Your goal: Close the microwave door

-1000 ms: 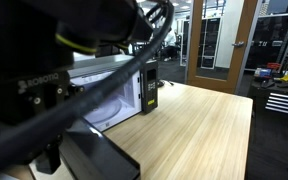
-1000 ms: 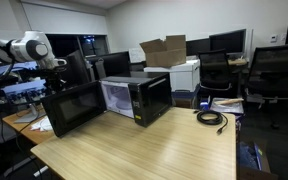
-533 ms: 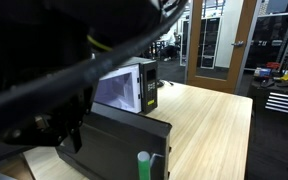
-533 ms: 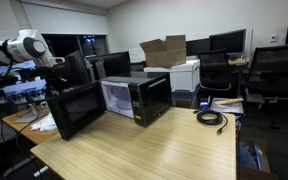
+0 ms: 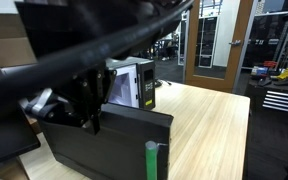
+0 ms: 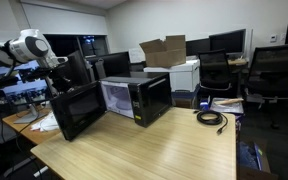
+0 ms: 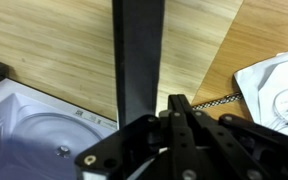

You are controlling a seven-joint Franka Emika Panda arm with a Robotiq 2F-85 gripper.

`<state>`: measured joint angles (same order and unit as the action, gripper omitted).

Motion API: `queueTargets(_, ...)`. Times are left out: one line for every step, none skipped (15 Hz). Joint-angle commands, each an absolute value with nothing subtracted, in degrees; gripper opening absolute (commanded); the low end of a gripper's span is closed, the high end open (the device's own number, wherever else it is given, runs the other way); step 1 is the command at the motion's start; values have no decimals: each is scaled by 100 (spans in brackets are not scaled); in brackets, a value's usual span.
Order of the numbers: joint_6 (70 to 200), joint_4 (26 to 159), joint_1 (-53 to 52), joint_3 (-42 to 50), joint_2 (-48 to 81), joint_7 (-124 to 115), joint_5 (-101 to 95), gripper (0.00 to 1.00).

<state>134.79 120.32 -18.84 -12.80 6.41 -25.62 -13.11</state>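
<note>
The microwave (image 6: 136, 98) is a dark boxy oven on the wooden table; it also shows in an exterior view (image 5: 134, 84). Its pale interior with the round turntable (image 7: 34, 135) fills the lower left of the wrist view. The microwave door (image 6: 77, 108) stands swung open, a dark panel with a green strip (image 5: 151, 160) at its edge. In the wrist view I see the door edge-on (image 7: 139, 55). My gripper (image 7: 172, 103) is shut and sits against the door's outer top edge, behind the door in an exterior view (image 6: 57, 67).
A brown cardboard box (image 6: 164, 50) and a white box (image 6: 184, 73) stand behind the microwave. A black cable (image 6: 212, 118) lies on the wooden table (image 6: 154, 145). Office chairs (image 6: 274, 70) stand beyond. Papers (image 7: 279, 85) lie beside the table's edge.
The door has swung a little toward the oven, and my arm has moved with it, pushing it. In the close exterior view the door and its green strip have come into sight.
</note>
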Motion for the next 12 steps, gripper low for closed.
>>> queueTargets(13555, 12360, -1756, -1136, 363, -2919, -1563, 1)
queueTargets(13568, 12383, -1742, -1099, 352, -3029, -1611, 0)
queueTargets(13585, 12401, -1725, -1073, 347, -3092, -1615, 1)
queueTargets(13596, 12418, -1700, -1029, 340, -3204, -1650, 1)
queueTargets(13598, 12422, -1679, -1000, 337, -3283, -1670, 1)
queueTargets(13600, 12425, -1644, -960, 338, -3388, -1711, 1)
queueTargets(13597, 12429, -1617, -924, 338, -3465, -1742, 1)
queueTargets(13611, 12437, -1569, -880, 335, -3489, -1780, 1)
queueTargets(13713, 12448, -1529, -880, 339, -3380, -1693, 26)
queueTargets(13792, 12448, -1520, -899, 357, -3342, -1648, 28)
queueTargets(13866, 12450, -1526, -934, 369, -3324, -1596, 32)
queueTargets(13928, 12442, -1562, -978, 387, -3338, -1560, 40)
